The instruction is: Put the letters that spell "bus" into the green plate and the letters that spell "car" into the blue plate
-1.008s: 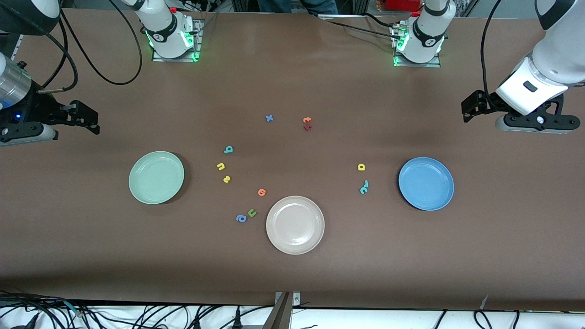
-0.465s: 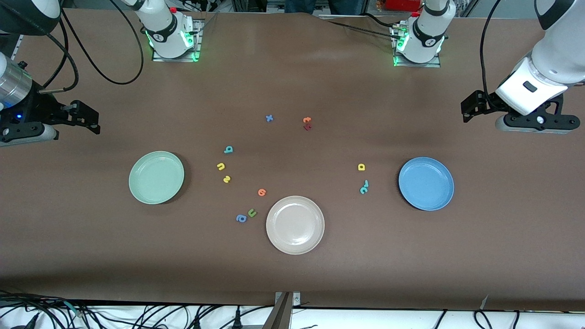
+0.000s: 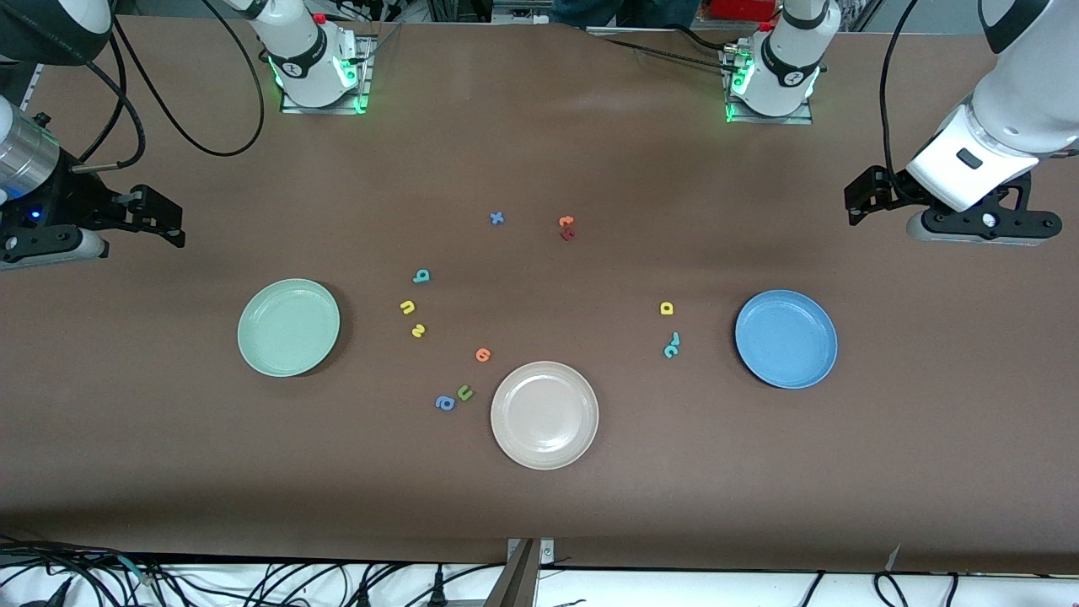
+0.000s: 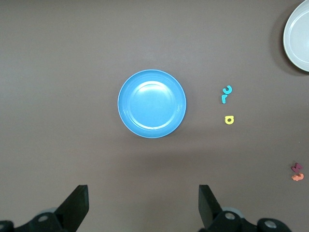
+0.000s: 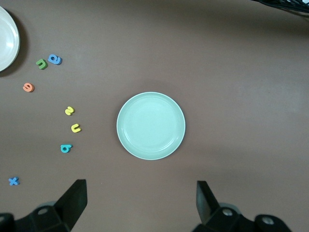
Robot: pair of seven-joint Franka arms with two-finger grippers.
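The green plate [image 3: 288,327] lies toward the right arm's end, bare inside. Beside it lie the teal "b" [image 3: 421,276], yellow "u" [image 3: 407,307] and yellow "s" [image 3: 417,330]. The blue plate [image 3: 786,339] lies toward the left arm's end, also bare, with the yellow "a" [image 3: 666,308], teal "r" [image 3: 674,338] and teal "c" [image 3: 669,351] beside it. My left gripper [image 4: 143,208] hangs open and holds nothing, high over the table by the blue plate [image 4: 151,103]. My right gripper [image 5: 140,203] is open too, high by the green plate [image 5: 150,125].
A beige-white plate [image 3: 544,415] sits nearer the front camera, between the two coloured plates. Beside it lie an orange round letter [image 3: 482,355], a green "u" [image 3: 464,392] and a blue "a" [image 3: 444,403]. Farther back lie a blue "x" [image 3: 496,218] and orange and dark red letters [image 3: 566,228].
The left arm has shifted slightly toward the table's middle. The right arm, the letters and the plates have not moved.
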